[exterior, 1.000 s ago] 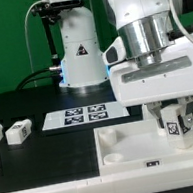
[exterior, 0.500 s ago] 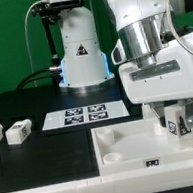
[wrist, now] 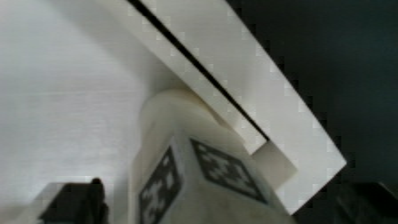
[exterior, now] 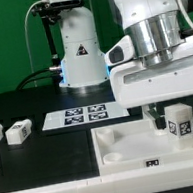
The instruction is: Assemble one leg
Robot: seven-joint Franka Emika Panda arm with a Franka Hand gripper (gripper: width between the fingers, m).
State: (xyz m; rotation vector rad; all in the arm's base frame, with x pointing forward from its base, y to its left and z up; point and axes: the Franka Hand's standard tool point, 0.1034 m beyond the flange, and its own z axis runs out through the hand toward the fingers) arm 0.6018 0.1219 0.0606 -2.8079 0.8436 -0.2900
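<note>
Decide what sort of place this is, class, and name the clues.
Probably a robotics lab test bench. A robot arm's gripper hangs over a white panel on a black table; the leg and spare blocks carry printed tags, like the marker board.

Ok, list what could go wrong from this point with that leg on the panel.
1. The leg stands upright at the panel's near corner on the exterior view's right, with the gripper just above it. If it is not fully seated, it may tip.
2. The gripper is so close above the leg that a sideways move could knock it over.
3. Whether the fingers have let go cannot be told; lifting could drag the leg out.
</note>
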